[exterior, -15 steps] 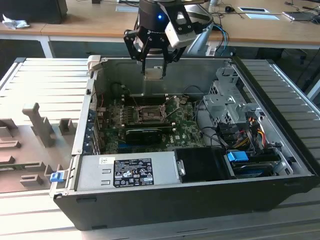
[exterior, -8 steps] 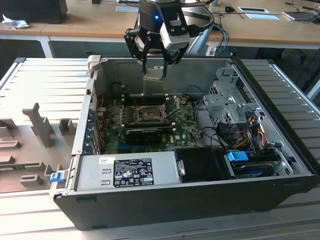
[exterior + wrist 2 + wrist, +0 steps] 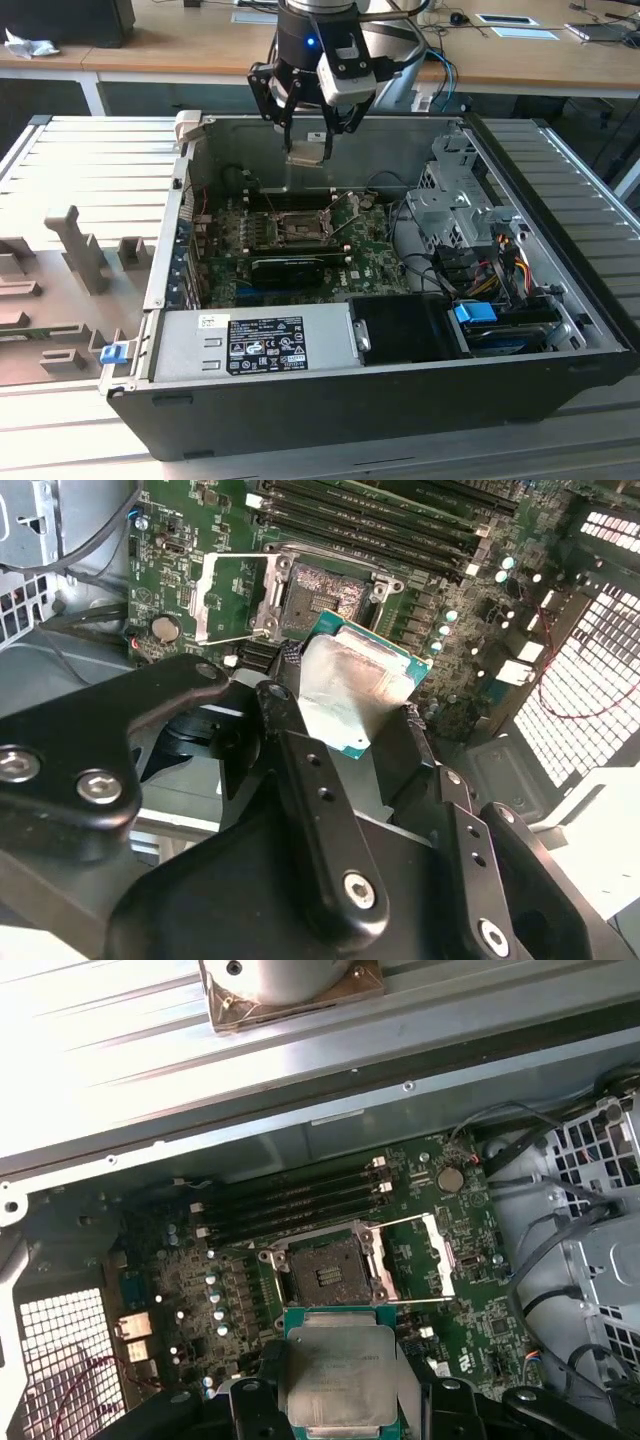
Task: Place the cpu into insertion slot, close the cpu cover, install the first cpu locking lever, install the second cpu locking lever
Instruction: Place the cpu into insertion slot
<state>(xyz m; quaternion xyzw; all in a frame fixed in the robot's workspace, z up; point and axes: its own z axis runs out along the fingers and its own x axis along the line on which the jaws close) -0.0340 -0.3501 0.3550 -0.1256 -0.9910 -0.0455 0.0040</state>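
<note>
The square dark grey-rimmed insertion slot [image 3: 325, 1270] lies empty. The black gripper [image 3: 345, 1405] holds the flat square silver-topped cpu [image 3: 340, 1375] between closed fingers, well above it. The thin grey metal cpu cover [image 3: 446, 1257] is swung open. A tilted chip could jam and damage the slot.

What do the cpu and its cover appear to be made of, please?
The cpu: a pale silver-grey metal top with a dull, faintly scuffed sheen. Its edge is green, so the base is likely circuit board.
The cover: a thin grey metal frame, probably stamped steel, judging by the bright glints along its narrow bars. It stands open beside the slot.
</note>
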